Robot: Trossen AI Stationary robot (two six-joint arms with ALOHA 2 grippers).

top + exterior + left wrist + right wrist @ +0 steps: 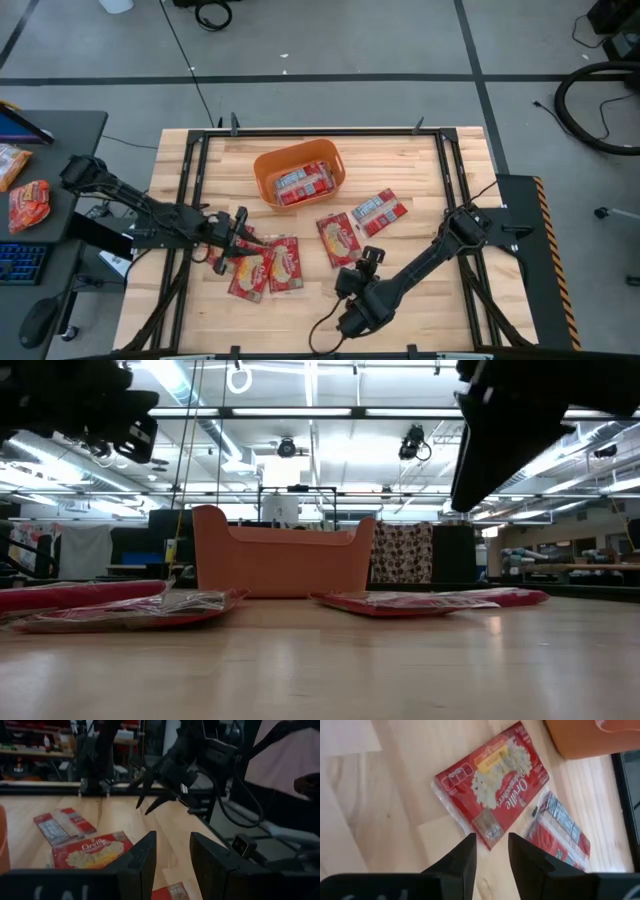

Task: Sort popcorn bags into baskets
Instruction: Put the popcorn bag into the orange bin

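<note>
The orange basket [298,172] stands near the table's far edge with several red popcorn bags [303,183] inside. More bags lie flat on the wood: a cluster [268,264] left of centre, one [338,238] in the middle and one [378,210] to its right. My left gripper [242,232] hovers open over the cluster's far-left edge. In the left wrist view my left gripper [172,855] has nothing between its fingers. My right gripper [368,260] is open above the table, just near of the middle bag [492,782], whose printed face shows beyond my right gripper [492,852].
Two puffier orange-red snack packs [28,203] lie on the dark side table left of the work table. Black frame rails [190,190] run along the table's edges. A person in pink clothing [292,760] stands beyond the table. Bare wood [300,320] lies along the near edge.
</note>
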